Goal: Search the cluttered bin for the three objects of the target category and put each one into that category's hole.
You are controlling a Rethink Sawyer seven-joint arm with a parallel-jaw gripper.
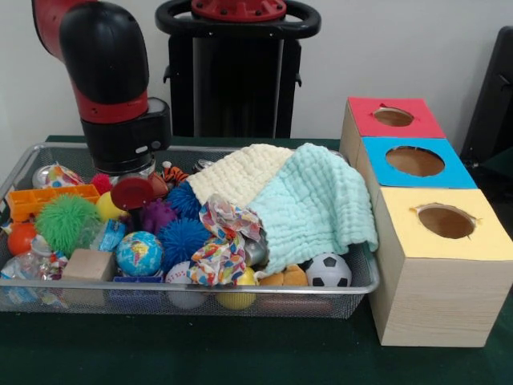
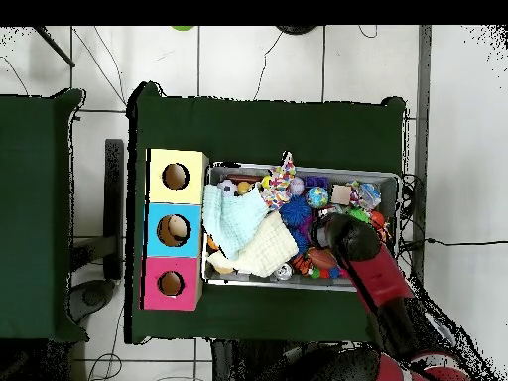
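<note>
A silver wire-mesh bin [image 1: 362,282] is shown on a dark green table, crowded with toys; beside it three pale wooden boxes are lined up, topped yellow, blue and red. The red-topped box's hole [image 1: 393,117] lies farthest from the front camera, and nothing can be seen inside it from either view, so how many pieces have been delivered cannot be judged. The red and black arm is lowered into the bin's end away from the boxes, and its gripper [image 1: 132,172] is hidden beneath the wrist among the toys; the fingers are closed, but whether anything is held cannot be told. Clear, crinkled plastic with a faint blue tint [image 1: 32,263] is seen at the bin's corner near the front camera, beside a wooden cube [image 1: 90,265] and a globe ball [image 1: 139,253]; further such pieces cannot be made out. Two folded cloths [image 1: 309,204], cream and mint, are draped over the end nearest the boxes and may conceal more. The search is judged to be unfinished.
</note>
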